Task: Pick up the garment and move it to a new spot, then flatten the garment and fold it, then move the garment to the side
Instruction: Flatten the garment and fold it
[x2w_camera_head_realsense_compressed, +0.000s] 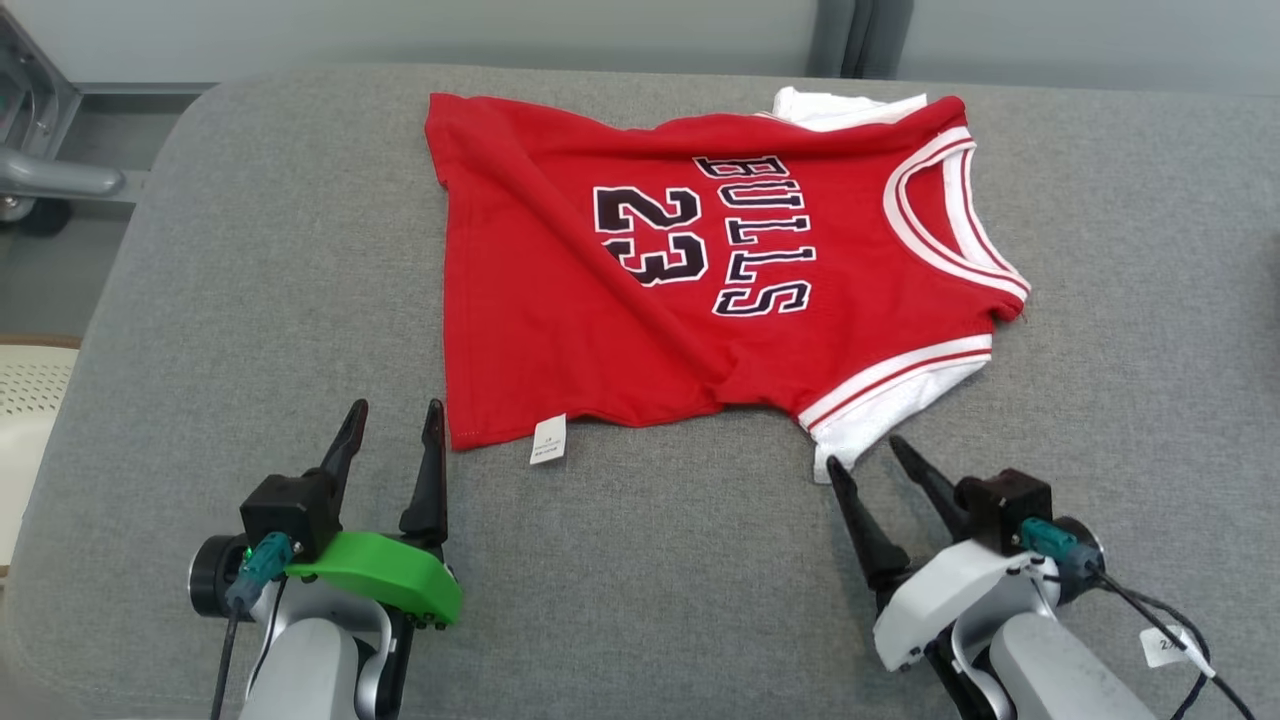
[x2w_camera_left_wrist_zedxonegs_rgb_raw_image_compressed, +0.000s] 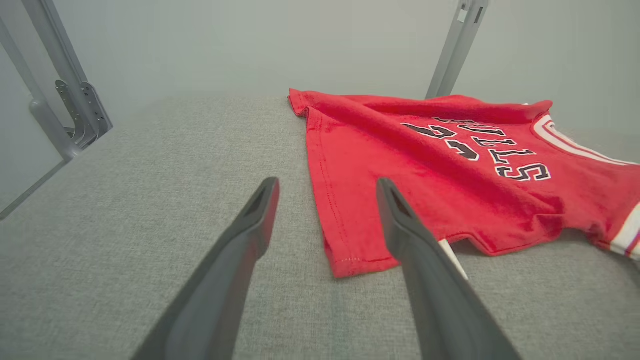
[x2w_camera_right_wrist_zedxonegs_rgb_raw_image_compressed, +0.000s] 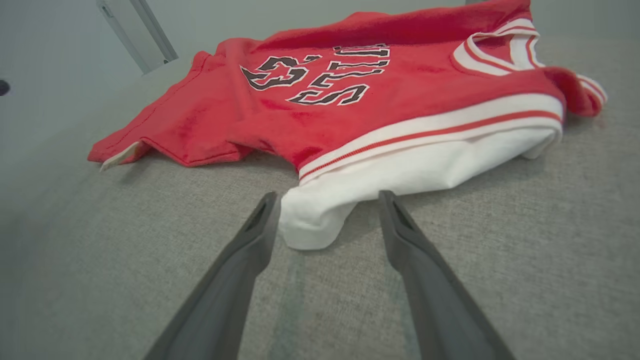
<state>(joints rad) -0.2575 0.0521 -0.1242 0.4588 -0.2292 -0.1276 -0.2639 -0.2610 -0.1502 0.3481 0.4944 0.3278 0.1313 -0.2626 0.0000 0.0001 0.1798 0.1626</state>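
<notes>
You see one jersey: soft red knit with white striped trim and black lettering. It lies rumpled at mid-cushion, with one white label at its near hem. The cushion is grey, coarse-woven and round-cornered. Your left gripper and right gripper both gape wide and hold nothing, their dark tapered fingers near the jersey's front edge.

The red knit jersey with white trim carries "BULLS" in black, white-edged letters, tops turned toward 3 o'clock in the head view, and the number "23" just beside it at 9 o'clock. The small white cloth label at its hem bears print too fine to read.
</notes>
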